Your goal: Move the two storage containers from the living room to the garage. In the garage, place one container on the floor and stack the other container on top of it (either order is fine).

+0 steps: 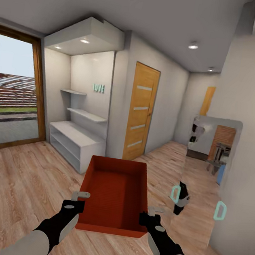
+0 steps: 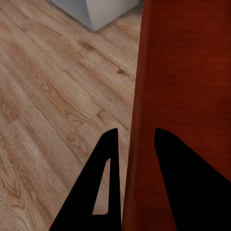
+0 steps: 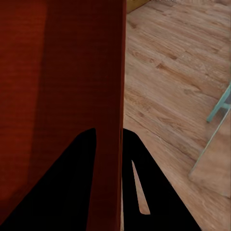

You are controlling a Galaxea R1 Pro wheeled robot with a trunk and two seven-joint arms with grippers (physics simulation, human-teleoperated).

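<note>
You are early in the job. One storage container (image 1: 115, 195) is up off the wood-plank flooring (image 1: 21, 181) and carried between your two arms, but you are indoors on light wood, with a white shelf unit (image 1: 74, 140) ahead to the left, a wooden door (image 1: 141, 111) straight ahead and a hallway running off to the right. None of the garage's grey concrete is in sight, so nothing has been set down there yet. The second bin is not before you, so reckon on a return trip for it, then the stacking.

The container sits level, open side up, its long walls running away from you. Your left gripper (image 1: 79, 197) has its fingers (image 2: 103, 187) clamped on the left wall near the front corner: in the left wrist view one finger lies outside the red wall (image 2: 144, 120) and the other inside, with the wall pinched between. Your right gripper (image 1: 151, 211) does the same on the right wall, where the right wrist view shows the thin red wall (image 3: 108, 96) running down between its fingers (image 3: 144, 192). How firmly each pair bites is hard to judge, since the fingers render as flat black shapes.

A tall mirror panel (image 1: 205, 184) leans on the wall at your right, close to the right arm; give it room as you turn toward the hallway.
</note>
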